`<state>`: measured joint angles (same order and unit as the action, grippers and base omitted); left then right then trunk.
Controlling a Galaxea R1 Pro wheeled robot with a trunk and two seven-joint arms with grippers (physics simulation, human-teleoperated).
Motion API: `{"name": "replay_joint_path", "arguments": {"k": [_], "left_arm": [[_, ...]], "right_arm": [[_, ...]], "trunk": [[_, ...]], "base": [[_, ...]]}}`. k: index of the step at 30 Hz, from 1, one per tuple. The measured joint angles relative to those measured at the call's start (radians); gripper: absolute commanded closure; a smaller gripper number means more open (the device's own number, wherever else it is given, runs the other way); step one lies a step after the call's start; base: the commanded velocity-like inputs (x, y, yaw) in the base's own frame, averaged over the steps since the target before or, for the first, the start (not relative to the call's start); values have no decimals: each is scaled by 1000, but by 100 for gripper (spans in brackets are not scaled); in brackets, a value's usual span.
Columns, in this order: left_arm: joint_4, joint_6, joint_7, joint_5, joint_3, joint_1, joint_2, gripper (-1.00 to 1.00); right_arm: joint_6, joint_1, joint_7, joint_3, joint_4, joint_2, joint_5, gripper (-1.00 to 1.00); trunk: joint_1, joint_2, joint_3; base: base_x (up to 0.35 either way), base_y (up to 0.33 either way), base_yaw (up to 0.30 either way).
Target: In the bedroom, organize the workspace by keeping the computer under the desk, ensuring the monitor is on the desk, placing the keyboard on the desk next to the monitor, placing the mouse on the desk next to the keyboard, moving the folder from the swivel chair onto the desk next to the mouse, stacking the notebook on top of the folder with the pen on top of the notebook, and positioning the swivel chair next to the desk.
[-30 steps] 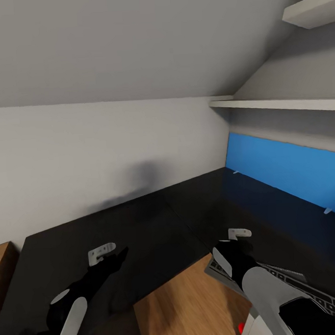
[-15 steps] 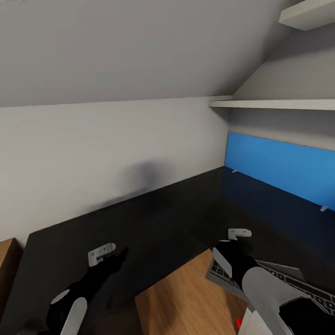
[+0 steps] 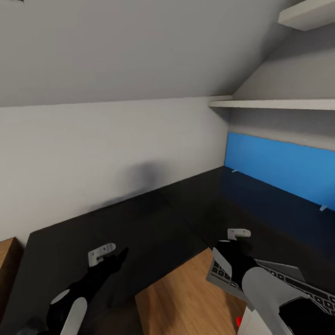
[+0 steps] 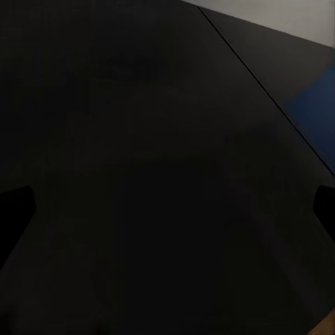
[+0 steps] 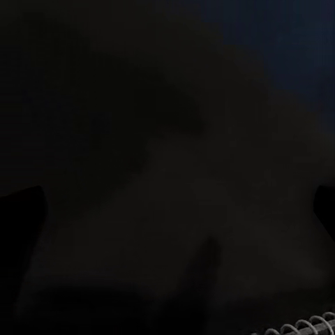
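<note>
At frame bottom right: keyboard [image 3: 291,288] flat on the desk [image 3: 141,228], long axis running toward the lower right corner.
Right gripper [image 3: 238,234]: above the keyboard's near-left end, nearer arm; fingers spread, empty.
Left gripper [image 3: 104,253]: lower left, well apart; spread, empty.
Farther right: blue panel [image 3: 285,168].

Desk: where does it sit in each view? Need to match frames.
Head view: the desk is the black top across the lower half, running from the left edge to under the blue panel.
Left wrist view: desk seen close, its seam running diagonally.
Right wrist view: desk seen close and very dark.
Shared landmark: the blue panel's tint on the black top.
</note>
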<state>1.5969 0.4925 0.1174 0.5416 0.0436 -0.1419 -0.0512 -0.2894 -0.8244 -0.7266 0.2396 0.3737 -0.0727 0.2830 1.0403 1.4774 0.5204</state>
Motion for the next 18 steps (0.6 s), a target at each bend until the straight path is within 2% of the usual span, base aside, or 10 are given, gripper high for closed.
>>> {"name": "replay_joint_path", "arguments": {"k": [5,10,13,15,18], "left_arm": [[0,0,0,0,0,0,0,-100],[0,0,2,-1,-1,0,0,-100],[0,0,3,0,-1,0,0,-100],[0,0,3,0,-1,0,0,-100],[0,0,3,0,0,0,0,-100]], "right_arm": [[0,0,4,-1,3,1,5,-100],[0,0,7,-3,5,1,11,-100],[1,0,9,-4,6,2,11,-100],[3,0,30,-7,6,3,12,-100],[3,1,102,-12,8,5,15,-100]], "trunk": [[0,0,0],[-19,-35,-15],[-19,-35,-16],[-19,-35,-16],[-19,-35,-16]], "base": [[0,0,0],[0,0,0],[0,0,0],[0,0,0],[0,0,0]]}}
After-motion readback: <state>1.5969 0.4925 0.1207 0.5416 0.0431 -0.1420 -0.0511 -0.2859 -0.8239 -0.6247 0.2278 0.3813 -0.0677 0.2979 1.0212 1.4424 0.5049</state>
